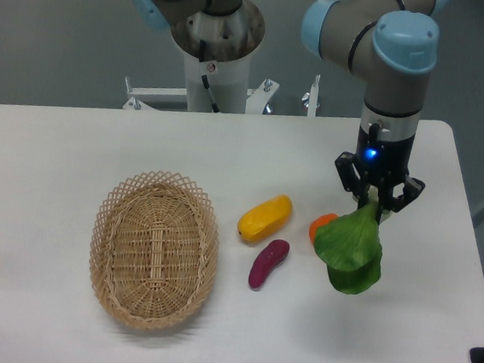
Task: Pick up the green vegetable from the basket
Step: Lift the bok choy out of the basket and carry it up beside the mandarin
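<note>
- the gripper points down over the right part of the table, its fingers pinched on the stem end of the green vegetable.
- the leaves hang below the fingers, seemingly off the tabletop, though that is hard to judge.
- the basket sits well apart to the left, nothing in it.
- a yellow vegetable, a purple one and an orange piece lie between them.
</note>
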Tool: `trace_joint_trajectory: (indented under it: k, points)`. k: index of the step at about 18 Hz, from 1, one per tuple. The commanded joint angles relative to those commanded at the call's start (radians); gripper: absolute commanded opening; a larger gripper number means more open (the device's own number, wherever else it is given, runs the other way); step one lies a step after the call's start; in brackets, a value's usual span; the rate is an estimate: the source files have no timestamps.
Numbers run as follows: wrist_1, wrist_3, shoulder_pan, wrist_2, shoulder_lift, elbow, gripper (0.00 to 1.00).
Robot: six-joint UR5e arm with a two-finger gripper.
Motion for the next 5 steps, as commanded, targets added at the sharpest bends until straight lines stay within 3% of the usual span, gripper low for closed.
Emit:
trace_joint_trajectory:
  k: [5]
  points:
    - [0.000, 0.000, -0.002, 0.000, 0.000, -0.003, 0.36]
